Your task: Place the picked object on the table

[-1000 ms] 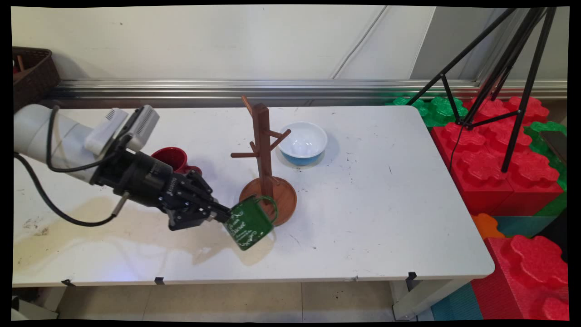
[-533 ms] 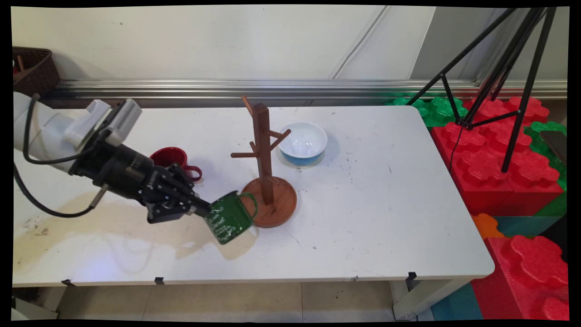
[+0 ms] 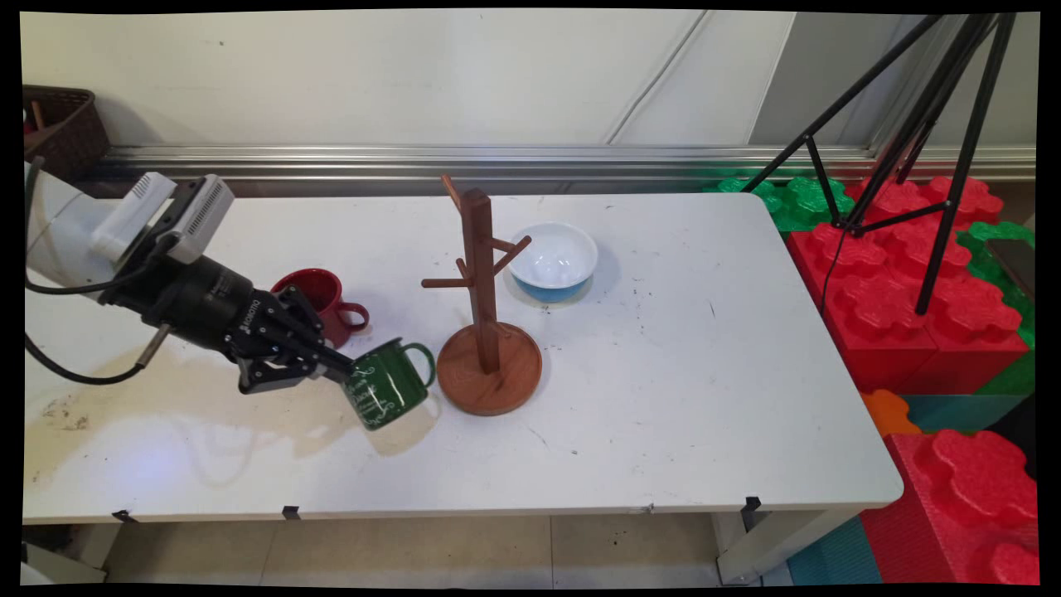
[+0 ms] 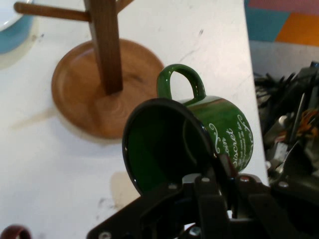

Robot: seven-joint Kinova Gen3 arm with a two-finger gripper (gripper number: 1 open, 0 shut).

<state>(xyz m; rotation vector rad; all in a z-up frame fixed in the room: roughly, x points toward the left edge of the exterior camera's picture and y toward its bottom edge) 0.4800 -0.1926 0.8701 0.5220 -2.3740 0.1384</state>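
One mug held: the hand point(image 3: 338, 370) is clamped on the rim of the green mug point(image 3: 387, 395), one finger inside.
Mug place: tilted above the counter point(image 3: 680, 398), toward its near-left part, mouth facing the hand.
Key relation: mug handle points toward the wooden mug tree point(image 3: 483, 315), just beside its round base.
Nearby: red mug point(image 3: 319, 294) behind the hand; blue bowl point(image 3: 554, 261) beyond the tree.

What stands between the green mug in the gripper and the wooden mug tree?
Nothing visible does. The gripper holds the green mug by its rim, tilted, and only bare table lies between the mug's handle and the mug tree base.
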